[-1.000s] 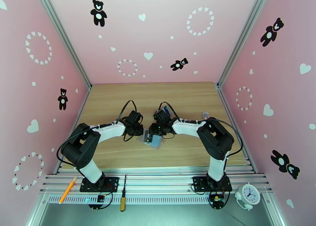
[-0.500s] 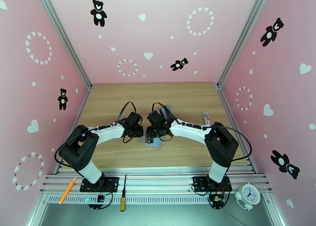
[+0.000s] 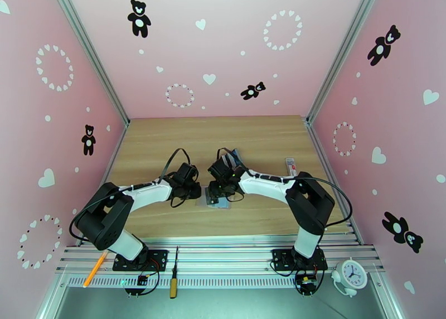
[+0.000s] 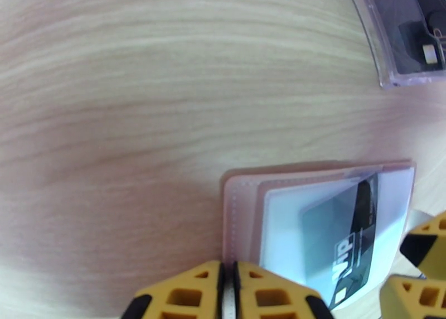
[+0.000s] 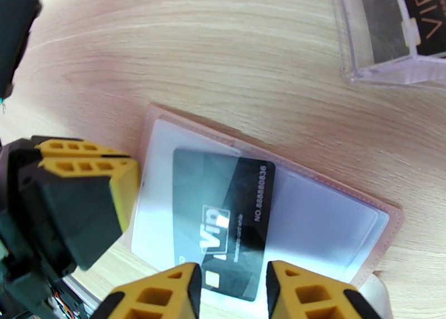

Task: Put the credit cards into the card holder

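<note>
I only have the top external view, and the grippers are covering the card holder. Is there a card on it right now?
Observer: Yes. The right wrist view shows a black VIP card lying flat on the open card holder.
Operator: Is the right gripper gripping that card?
Observer: The right gripper has its jaws apart with the card's near end between them. I can't tell whether they touch it.
Operator: And the left one?
Observer: In the left wrist view the left gripper is shut on the card holder's edge.
</note>
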